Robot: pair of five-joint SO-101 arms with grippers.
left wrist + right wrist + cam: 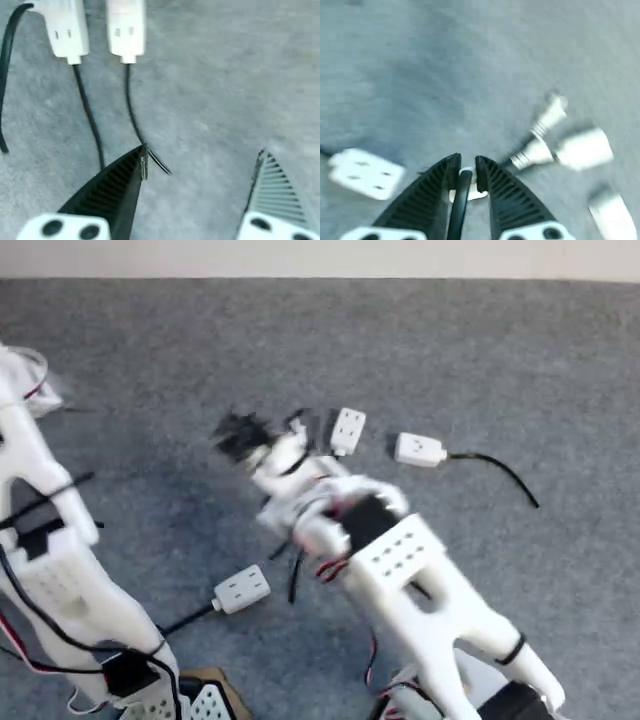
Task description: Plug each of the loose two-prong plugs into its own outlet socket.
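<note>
A: Grey carpet surface [500,360]; right gripper [467,161] was clenched on thin black cord [458,205]; white rectangular socket block [365,173] lay near.
B: Left gripper [202,152] hung released; white corded outlet [67,30] lay beside second corded outlet [127,27].

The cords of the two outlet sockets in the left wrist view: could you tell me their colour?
Black cords, clearest in the left wrist view.
</note>
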